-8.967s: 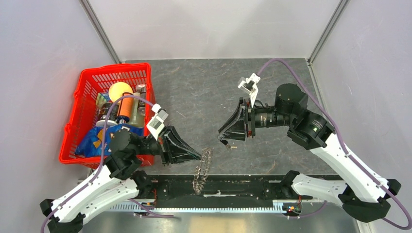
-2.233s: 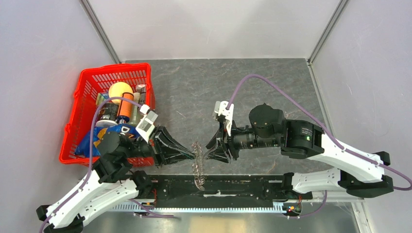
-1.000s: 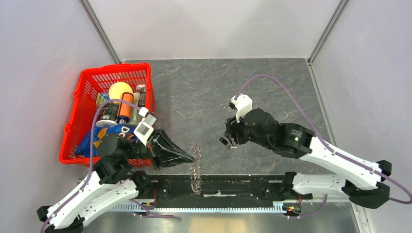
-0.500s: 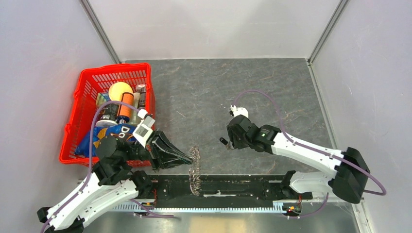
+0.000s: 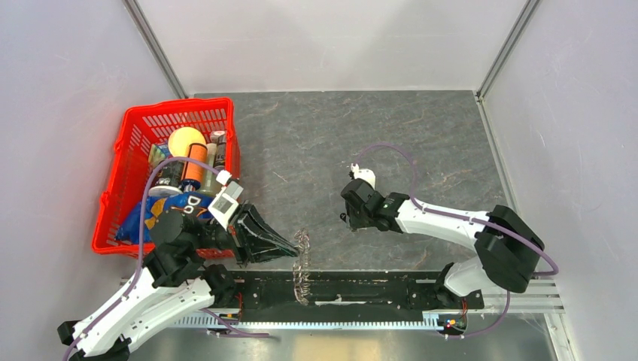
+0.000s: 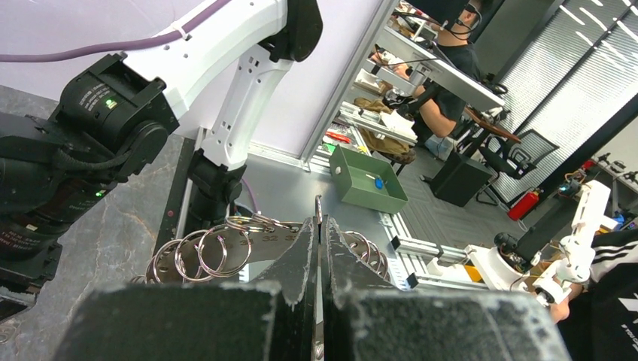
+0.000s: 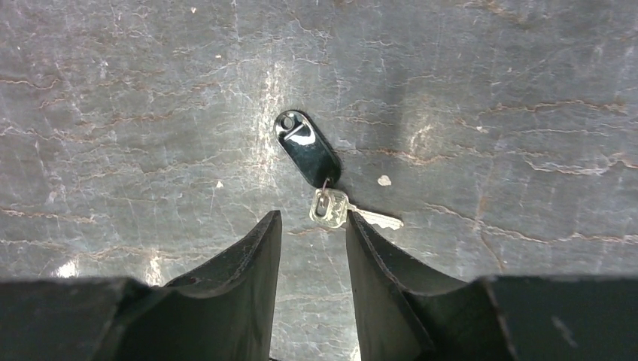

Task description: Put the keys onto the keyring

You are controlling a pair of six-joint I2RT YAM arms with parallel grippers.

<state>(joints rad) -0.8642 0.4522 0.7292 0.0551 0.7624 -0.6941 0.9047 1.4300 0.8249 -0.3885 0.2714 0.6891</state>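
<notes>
Now that right gripper (image 7: 312,219) has lowered over the key (image 7: 310,154), jaws part-open, left gripper (image 6: 317,226) pinching keyring (image 5: 302,254)

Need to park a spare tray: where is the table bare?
Bare: the table's far half, from the basket to the right wall. Crowded: near middle, where the left gripper holds the keyring and the right gripper hovers over the key.

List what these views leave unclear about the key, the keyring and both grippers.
Top view: the key cannot be picked out beneath the right gripper; only the right wrist view shows it.
Left wrist view: the left gripper, shut on the keyring, covers the ring's middle; where it opens cannot be told.
Top view: the keyring is edge-on and too small to count its pieces.
Right wrist view: the keyring is out of frame.
</notes>
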